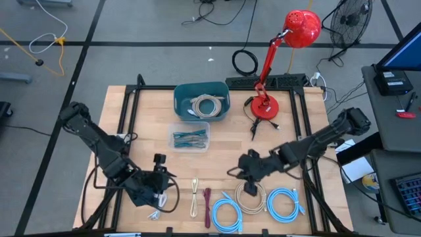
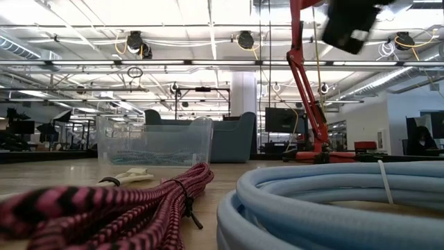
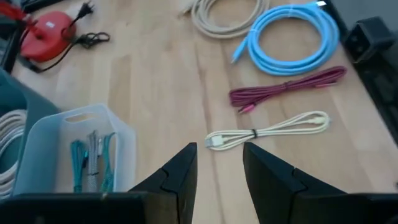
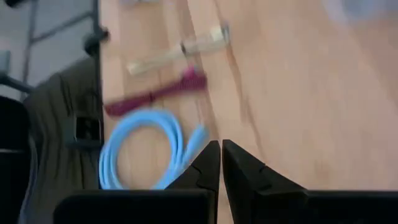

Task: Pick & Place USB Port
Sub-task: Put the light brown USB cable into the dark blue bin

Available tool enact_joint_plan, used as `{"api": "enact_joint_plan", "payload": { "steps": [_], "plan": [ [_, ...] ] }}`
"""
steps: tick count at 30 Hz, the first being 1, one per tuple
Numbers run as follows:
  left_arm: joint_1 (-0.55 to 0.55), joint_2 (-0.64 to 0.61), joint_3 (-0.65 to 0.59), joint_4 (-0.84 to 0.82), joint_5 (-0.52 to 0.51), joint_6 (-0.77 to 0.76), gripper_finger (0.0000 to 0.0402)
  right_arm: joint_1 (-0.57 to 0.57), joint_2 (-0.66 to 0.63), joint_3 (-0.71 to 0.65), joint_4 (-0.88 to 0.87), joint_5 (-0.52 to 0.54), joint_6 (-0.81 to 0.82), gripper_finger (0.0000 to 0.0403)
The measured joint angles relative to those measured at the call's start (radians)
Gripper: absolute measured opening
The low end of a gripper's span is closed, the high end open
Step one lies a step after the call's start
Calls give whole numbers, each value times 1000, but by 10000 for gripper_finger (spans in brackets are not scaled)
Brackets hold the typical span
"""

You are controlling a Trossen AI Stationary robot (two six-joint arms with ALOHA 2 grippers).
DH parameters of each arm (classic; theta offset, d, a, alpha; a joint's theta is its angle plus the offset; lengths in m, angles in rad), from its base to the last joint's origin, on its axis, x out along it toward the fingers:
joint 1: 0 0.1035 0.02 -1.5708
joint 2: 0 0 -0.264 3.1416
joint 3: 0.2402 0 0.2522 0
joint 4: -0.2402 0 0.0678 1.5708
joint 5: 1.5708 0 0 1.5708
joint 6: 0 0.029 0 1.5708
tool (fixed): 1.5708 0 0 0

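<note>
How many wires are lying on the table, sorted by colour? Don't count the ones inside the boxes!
Blue cables: 2, one coil and another coil
Cream cables: 2, a coil and a straight bundle
Dark red cables: 1, a bundle
White cables: 1, a bundle
Total: 6 loose cables

Past our right gripper (image 4: pixel 221 163), whose two dark fingers (image 4: pixel 205 165) are pressed together with nothing between them, we see the wooden table (image 4: pixel 292 93). A coiled light-blue cable (image 4: pixel 134 149) lies on it, a bundled maroon cable (image 4: pixel 155 94) just beside that, and a cream cable (image 4: pixel 180 51) beyond. A dark frame bar (image 4: pixel 96 25) runs along the table's edge.
</note>
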Motion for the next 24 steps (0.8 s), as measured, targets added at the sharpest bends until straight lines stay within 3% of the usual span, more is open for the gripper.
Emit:
{"api": "enact_joint_plan", "payload": {
  "steps": [7,12,15,20,24],
  "plan": [
    [4,0,-21,-5,-21,-12,134,149,0,0,-275,-5,357,9],
    [11,0,-58,-5,-21,-13,134,251,0,0,-329,-47,534,9],
    [29,0,-64,-6,-21,-18,134,275,0,0,-326,19,531,8],
    [52,0,-64,-4,-21,-20,134,269,0,0,-282,204,385,8],
    [60,0,-64,-5,-21,-23,134,242,0,0,-174,237,238,8]
  ]
}}
